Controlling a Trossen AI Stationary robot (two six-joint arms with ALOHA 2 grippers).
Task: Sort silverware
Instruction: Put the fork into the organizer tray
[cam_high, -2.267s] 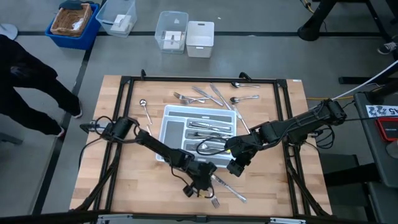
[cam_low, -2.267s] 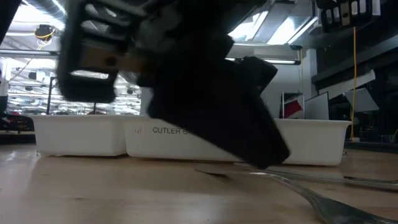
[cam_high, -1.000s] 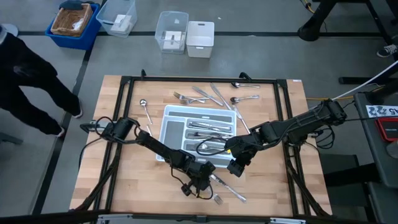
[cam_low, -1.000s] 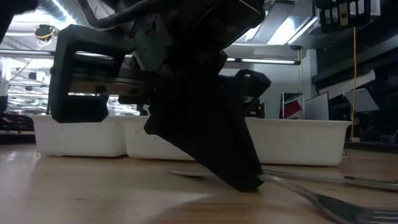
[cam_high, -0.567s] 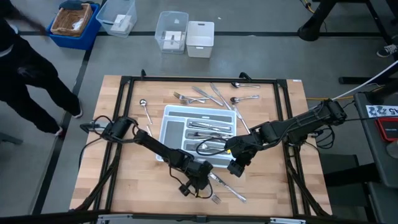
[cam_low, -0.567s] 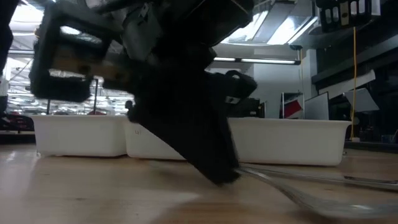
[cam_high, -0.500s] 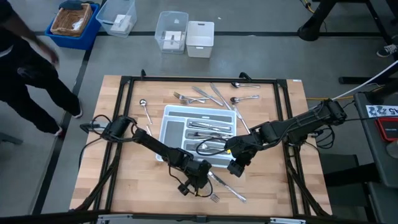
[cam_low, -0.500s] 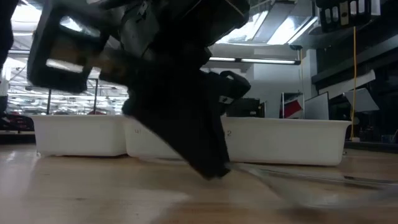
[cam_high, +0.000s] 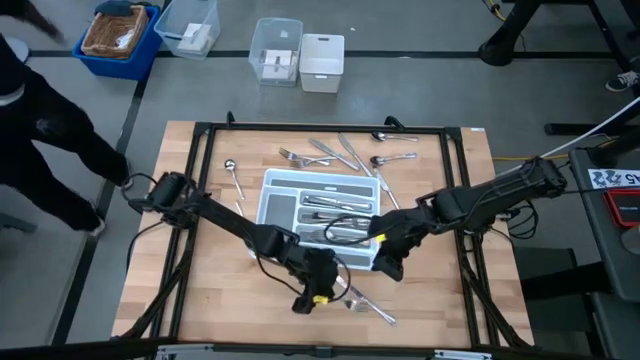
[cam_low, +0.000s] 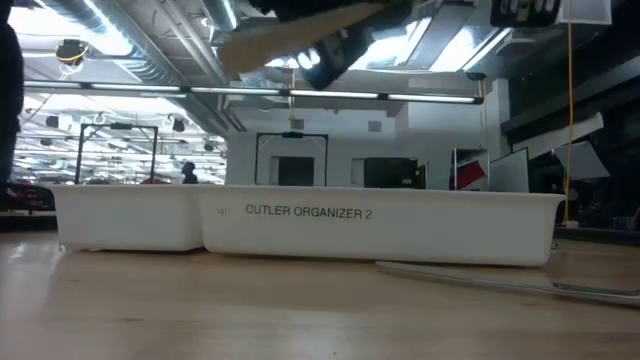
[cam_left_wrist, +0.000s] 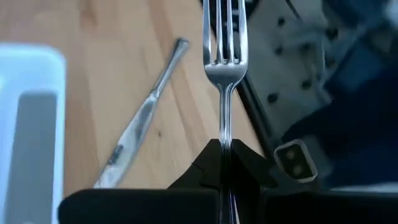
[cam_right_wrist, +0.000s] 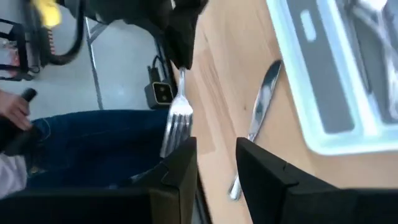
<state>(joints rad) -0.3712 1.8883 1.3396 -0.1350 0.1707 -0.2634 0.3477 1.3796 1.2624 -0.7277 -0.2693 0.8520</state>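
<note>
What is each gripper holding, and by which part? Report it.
The left gripper grips a fork by its handle, tines pointing away. The right gripper holds nothing.

The white tray (cam_low: 300, 228) carries the words "CUTLER ORGANIZER 2" on its side wall in the low view.

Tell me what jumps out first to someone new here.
The left gripper, near the table's front edge, is shut on a fork, its tines pointing away from the wrist. Behind it sits the white tray, partly filled, with loose silverware scattered beyond it. The right gripper hovers open by the tray's corner.
</note>
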